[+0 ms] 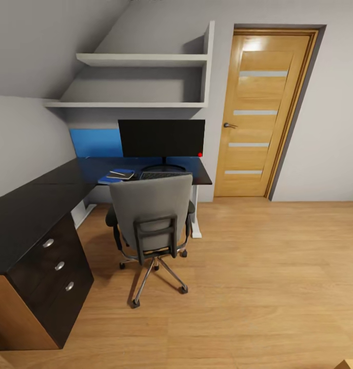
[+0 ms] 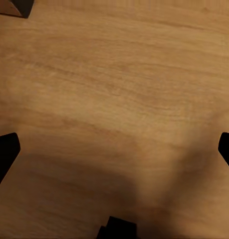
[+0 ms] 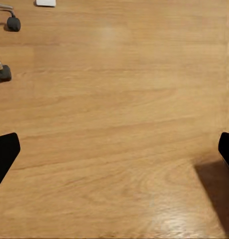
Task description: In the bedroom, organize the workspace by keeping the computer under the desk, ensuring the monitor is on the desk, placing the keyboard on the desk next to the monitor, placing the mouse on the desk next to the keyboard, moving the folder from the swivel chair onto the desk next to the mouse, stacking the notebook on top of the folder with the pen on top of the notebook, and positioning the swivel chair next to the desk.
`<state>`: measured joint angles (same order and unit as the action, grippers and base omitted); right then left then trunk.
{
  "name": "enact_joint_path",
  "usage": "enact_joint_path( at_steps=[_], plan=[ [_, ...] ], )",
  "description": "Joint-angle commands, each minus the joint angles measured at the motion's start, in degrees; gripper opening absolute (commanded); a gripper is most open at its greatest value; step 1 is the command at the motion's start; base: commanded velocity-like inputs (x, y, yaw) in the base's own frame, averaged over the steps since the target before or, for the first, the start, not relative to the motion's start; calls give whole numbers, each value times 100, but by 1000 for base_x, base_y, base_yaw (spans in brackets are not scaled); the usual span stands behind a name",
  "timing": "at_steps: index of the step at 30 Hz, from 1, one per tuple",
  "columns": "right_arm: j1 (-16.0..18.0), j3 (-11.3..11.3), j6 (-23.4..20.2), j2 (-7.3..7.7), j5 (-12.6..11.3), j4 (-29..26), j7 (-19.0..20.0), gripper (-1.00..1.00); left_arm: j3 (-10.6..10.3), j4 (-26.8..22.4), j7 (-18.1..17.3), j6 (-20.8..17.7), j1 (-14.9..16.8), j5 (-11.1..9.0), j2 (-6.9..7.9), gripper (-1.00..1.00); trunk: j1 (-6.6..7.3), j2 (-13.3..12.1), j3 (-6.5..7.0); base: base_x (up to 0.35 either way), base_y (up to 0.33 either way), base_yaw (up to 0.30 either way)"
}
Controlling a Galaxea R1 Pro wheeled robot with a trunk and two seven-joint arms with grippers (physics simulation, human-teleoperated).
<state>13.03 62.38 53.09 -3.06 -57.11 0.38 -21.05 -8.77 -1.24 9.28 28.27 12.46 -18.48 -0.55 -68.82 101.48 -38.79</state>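
Head view: L-shaped desk [image 1: 53, 187] with glossy black top, one wing running along the far wall, the other along the left wall toward the near left, ending in a dark three-drawer unit [image 1: 56, 266]. Monitor [image 1: 161, 137] upright on the far wing, long axis left to right, screen facing the room. Keyboard [image 1: 163, 175] flat just in front of the monitor base, long axis parallel to the screen, partly hidden by the chair back. Blue folder [image 1: 117, 177] flat on the desk left of the keyboard, with a grey notebook [image 1: 120, 176] lying on top; pen too small to make out. Swivel chair [image 1: 153, 218] drawn up to the far wing, back turned toward the camera, chrome star base on the wood floor [image 1: 258, 277]. Two empty wall shelves [image 1: 140, 60] above the desk; wooden door [image 1: 261, 113] at right.

Wrist views: left gripper [image 2: 114, 149] and right gripper [image 3: 114, 149] pointing down at the floor, jaws of each spread wide, holding nothing; two chair casters [image 3: 7, 47] near the right gripper.
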Motion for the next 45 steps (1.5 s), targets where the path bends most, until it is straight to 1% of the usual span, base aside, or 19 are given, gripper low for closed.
enact_joint_path(
  at_steps=[1, 4, 7, 10, 12, 15, 29, 43, 45],
  plan=[
    [-46, 69, 41, 4, 17, 6, -68, 100, -65, 1, 36, 88, -49, -13, -1, 100, 23, -39, 15, 0, 0, 0],
    [-235, 65, 136, 67, 12, 13, -108, 100, -65, 3, 55, 274, -257, -14, 2, 100, 89, -160, 69, 0, 0, 0],
    [-498, 64, 171, 107, 8, 21, -123, 100, -64, 3, 66, 464, -509, -15, 23, 100, 155, -280, 123, 0, 0, 0],
    [-606, 67, 178, 114, 9, 22, -125, 100, -63, 5, 57, 623, -627, -15, 51, 100, 221, -400, 177, 0, 0, 0],
    [-693, 71, 179, 119, 8, 23, -123, 100, -63, 5, 45, 949, -796, -15, 77, 100, 265, -480, 213, 0, 0, 0],
    [-730, 70, 150, 107, 7, 11, -112, 100, -67, 7, 51, 1166, -921, -15, 81, 100, 331, -601, 266, 0, 0, 0],
    [-747, 78, 126, 95, 24, -36, -94, 100, -63, 1, 82, 1191, -955, -15, 47, 100, 638, -1162, 518, 0, 0, 0],
    [-749, 74, 126, 95, 25, -38, -92, 100, -37, 1, 83, 1170, -956, -21, 58, 100, 946, -1724, 769, 0, 0, 0],
    [-749, 73, 125, 95, 25, -38, -92, 100, -37, 1, 83, 1171, -956, -23, 61, 100, 946, -1724, 769, 0, 0, 0]
  ],
)
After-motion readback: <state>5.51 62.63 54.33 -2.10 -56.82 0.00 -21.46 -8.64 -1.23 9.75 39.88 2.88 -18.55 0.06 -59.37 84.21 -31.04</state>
